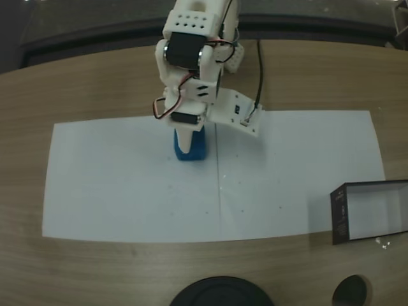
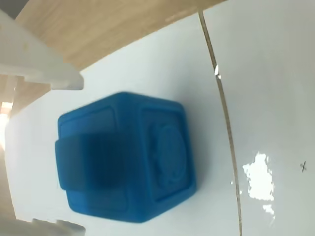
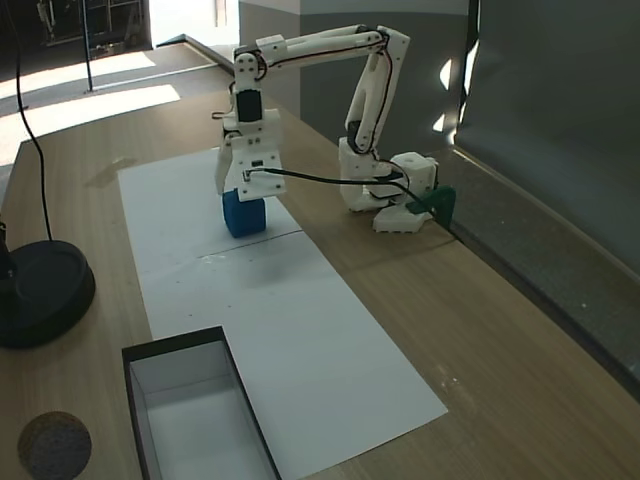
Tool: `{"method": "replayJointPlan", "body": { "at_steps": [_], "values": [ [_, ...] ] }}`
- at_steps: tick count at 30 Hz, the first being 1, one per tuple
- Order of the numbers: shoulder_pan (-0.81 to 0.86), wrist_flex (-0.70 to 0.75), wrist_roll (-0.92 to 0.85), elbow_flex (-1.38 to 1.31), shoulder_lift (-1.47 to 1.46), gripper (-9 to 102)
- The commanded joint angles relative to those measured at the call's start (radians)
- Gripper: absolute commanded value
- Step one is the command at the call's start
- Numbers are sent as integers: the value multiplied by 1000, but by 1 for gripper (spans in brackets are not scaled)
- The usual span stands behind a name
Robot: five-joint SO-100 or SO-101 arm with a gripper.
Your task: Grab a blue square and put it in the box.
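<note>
Standing on the white paper [image 1: 127, 191], the blue square [image 1: 191, 149] lies directly under the white gripper [image 1: 189, 141], whose fingers [image 2: 44, 69] flank it above and below in the wrist view, spread wider than the cube; contact cannot be told. The box [image 3: 190, 420] sits well apart, at the paper's near end on the wooden table [image 3: 480, 300].

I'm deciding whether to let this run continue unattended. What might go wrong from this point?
1. The gripper sits low over the blue square, and the wrist view shows the cube turned at an angle between the fingers. Closing on its corners might twist it or let it slip.
2. The box lies far off along the paper, with thin upright walls. A low carry could clip a wall and shove the box.
</note>
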Motion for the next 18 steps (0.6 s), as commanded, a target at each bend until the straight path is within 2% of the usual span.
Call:
{"method": "replayJointPlan", "body": {
  "at_steps": [1, 10, 18],
  "values": [
    [5, 8, 3, -54, 23, 27],
    [2, 2, 3, -49, 12, 27],
    [0, -83, 3, 14, 6, 27]
  ]
}}
